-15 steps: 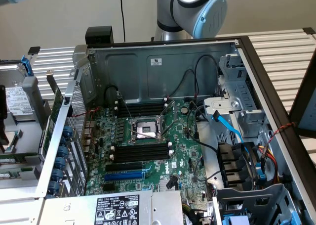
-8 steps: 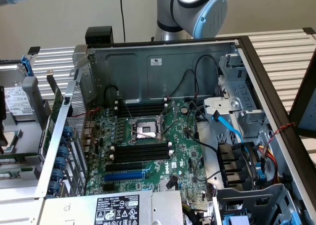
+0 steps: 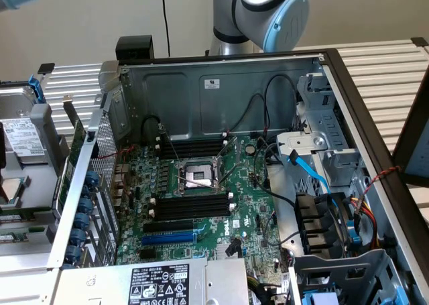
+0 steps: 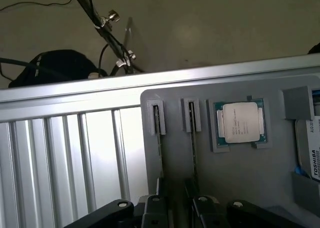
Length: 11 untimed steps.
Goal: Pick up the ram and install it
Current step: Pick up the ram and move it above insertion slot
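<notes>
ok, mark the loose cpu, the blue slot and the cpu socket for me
loose CPU (image 4: 241, 122), wrist view, middle of its metal lid.
blue slot (image 3: 169, 238), exterior view, midway along its length.
CPU socket (image 3: 199, 175), exterior view, centre of the socket.

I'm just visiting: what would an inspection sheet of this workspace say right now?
Surface: slatted metal table carrying an open computer case.
Job's things: two ram sticks on edge in a grey holder; black memory slots look empty.
Clutter: processor chip and hard drive in the holder.
Grippers: gripper open, holding nothing, close to the ram sticks.
Cables: blue cable and black ones inside the case.
Surroundings: plain wall.
</notes>
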Each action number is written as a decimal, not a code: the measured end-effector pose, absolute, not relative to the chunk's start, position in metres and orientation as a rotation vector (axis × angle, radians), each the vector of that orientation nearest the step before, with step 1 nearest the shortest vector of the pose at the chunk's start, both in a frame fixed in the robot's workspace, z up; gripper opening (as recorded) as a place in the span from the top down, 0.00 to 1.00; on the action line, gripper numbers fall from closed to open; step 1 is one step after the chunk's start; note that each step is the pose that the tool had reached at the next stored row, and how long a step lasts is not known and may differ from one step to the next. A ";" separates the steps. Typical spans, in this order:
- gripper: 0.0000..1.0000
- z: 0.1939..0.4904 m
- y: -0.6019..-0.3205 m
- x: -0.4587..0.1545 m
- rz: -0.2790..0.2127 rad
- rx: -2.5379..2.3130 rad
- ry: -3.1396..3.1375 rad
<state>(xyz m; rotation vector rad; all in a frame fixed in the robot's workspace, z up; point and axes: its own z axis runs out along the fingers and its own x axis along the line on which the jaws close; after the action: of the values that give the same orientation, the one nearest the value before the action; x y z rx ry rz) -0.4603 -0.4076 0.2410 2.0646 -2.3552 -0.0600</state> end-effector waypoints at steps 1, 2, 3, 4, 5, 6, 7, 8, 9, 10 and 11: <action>0.73 0.241 -0.408 -0.460 -0.060 2.065 -2.355; 0.73 0.241 -0.408 -0.460 -0.060 2.065 -2.355; 0.73 0.240 -0.408 -0.460 -0.060 2.065 -2.355; 0.73 0.239 -0.408 -0.460 -0.060 2.065 -2.355; 0.73 0.237 -0.408 -0.460 -0.060 2.065 -2.355; 0.73 0.236 -0.408 -0.460 -0.060 2.065 -2.355; 0.73 0.234 -0.408 -0.460 -0.060 2.065 -2.355; 0.73 0.233 -0.408 -0.460 -0.060 2.065 -2.355; 0.73 0.231 -0.409 -0.460 -0.060 2.065 -2.355; 0.73 0.230 -0.409 -0.460 -0.060 2.065 -2.355; 0.73 0.228 -0.409 -0.460 -0.060 2.065 -2.355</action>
<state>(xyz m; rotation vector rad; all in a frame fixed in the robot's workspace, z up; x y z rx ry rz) -0.4603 -0.4086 0.2281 2.0648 -2.3552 -0.0602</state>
